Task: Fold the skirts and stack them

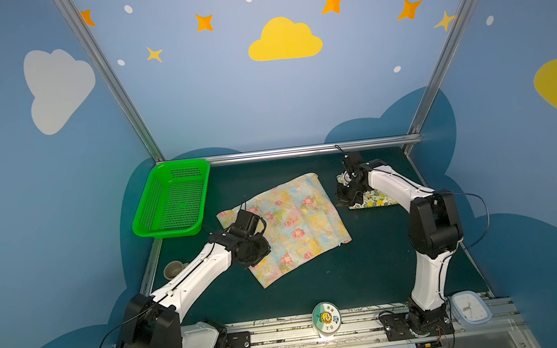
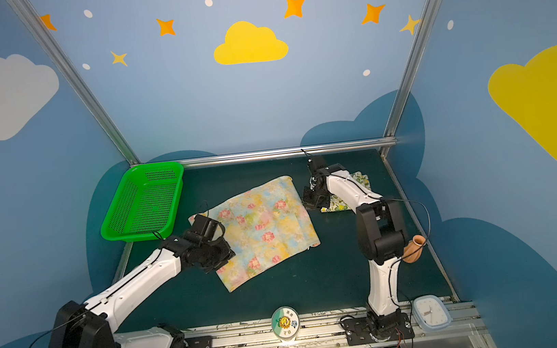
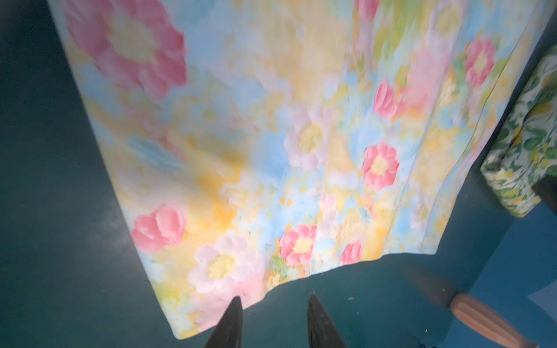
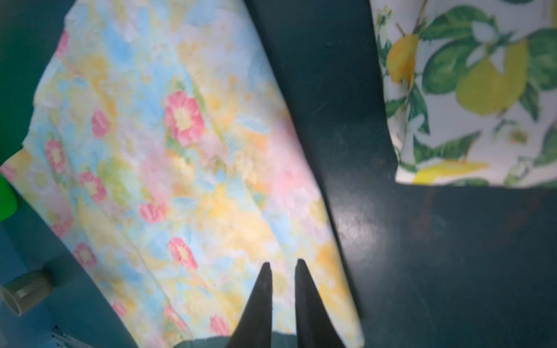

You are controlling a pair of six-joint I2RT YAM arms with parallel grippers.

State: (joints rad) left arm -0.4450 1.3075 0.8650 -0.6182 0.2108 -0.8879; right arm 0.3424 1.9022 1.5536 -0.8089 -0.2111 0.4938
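Two skirts lay on the dark mat (image 1: 318,284): one pastel-flowered skirt (image 1: 290,223) was spread flat at its centre. One green mesh basket (image 1: 147,211) sat at 10 o'clock, and one folded lemon-print skirt (image 1: 378,201) at 2 o'clock was half hidden behind the right arm. Both arms reached forward with wrists bent down, the left gripper (image 3: 275,298) moderately parted and empty over the flowered skirt's 9 o'clock side, the right gripper (image 4: 281,265) narrowly parted and empty by its 2 o'clock edge.

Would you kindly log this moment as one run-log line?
floral skirt: spread flat, centre | lemon skirt: folded, far right | left gripper: open, empty | right gripper: slightly open, empty | stack: not yet
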